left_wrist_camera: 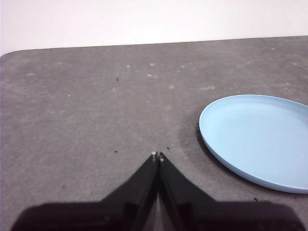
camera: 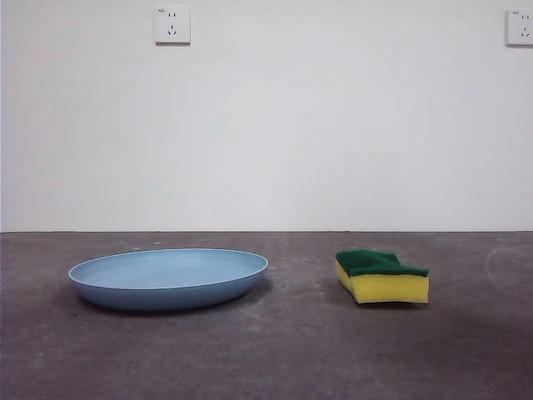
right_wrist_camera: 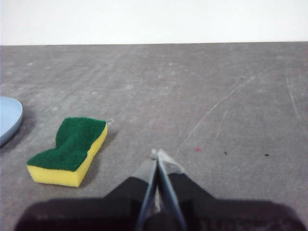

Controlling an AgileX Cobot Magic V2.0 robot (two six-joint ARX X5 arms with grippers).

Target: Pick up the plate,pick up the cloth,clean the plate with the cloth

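Light blue plate (camera: 169,278) flat on the grey surface (camera: 275,350), yellow cloth (camera: 381,277) with green top lying well apart to its side, also flat. Neither touched. Left pincer (left_wrist_camera: 157,156) pressed together, empty, hovering near the plate's rim. Right pincer (right_wrist_camera: 157,155) likewise pressed together, empty, near the cloth but clear of it. Two wall sockets (camera: 172,24) on the white wall behind; height of both pincers above the surface hard to judge.

Light blue plate (camera: 166,279); yellow cloth (camera: 383,277) topped dark green; seemingly speckled grey table (camera: 266,358).
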